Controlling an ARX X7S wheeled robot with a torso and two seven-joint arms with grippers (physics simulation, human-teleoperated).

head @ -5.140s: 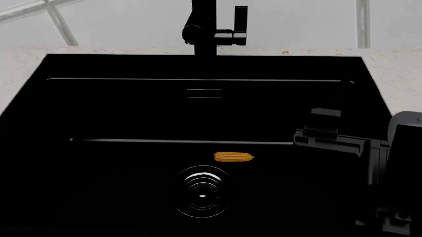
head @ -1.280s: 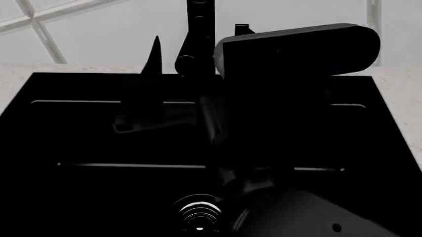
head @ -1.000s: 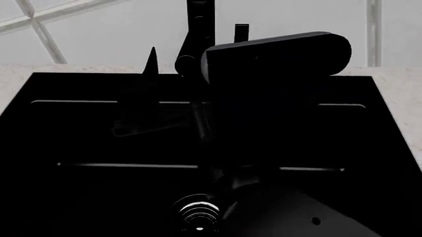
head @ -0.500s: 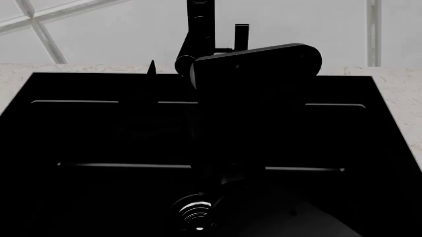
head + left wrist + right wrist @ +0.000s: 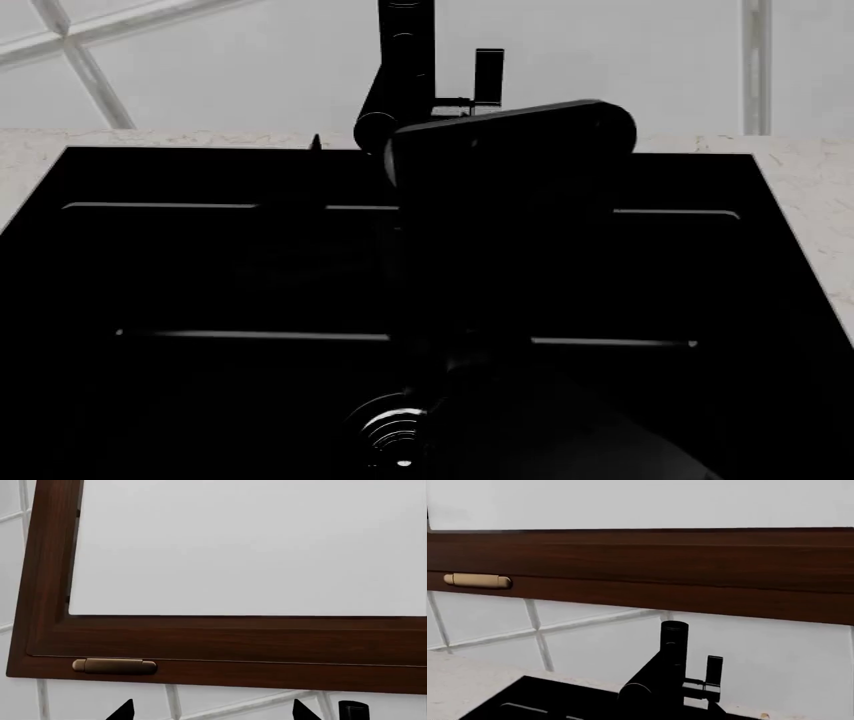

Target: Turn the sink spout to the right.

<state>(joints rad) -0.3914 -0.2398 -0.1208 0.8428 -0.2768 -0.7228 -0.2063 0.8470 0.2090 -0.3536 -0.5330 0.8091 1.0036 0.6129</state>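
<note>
The sink spout (image 5: 379,122) is a black tube running from the tall black column (image 5: 404,50) at the back rim of the sink (image 5: 160,270), its end facing me. It also shows in the right wrist view (image 5: 650,690), centred, with the flat lever handle (image 5: 714,672) beside it. A bulky black arm (image 5: 507,140) rises from the lower right and covers the sink's middle, just right of the spout. One thin fingertip (image 5: 316,141) pokes up left of the spout. My left gripper (image 5: 212,711) is open and empty, aimed at the wall. The right gripper's fingers are lost in black.
The drain (image 5: 394,430) is half hidden under the arm. Speckled countertop (image 5: 807,180) borders the sink. A white tiled wall (image 5: 200,70) stands behind, and a brown window frame (image 5: 220,640) with a brass hinge (image 5: 113,666) above it. The lever handle (image 5: 489,72) stands right of the column.
The bulky arm swung in from the right over the sink, then shifted left and lower. The fingertip left of the spout dropped. The spout has not visibly moved. The corn cob is now hidden.
</note>
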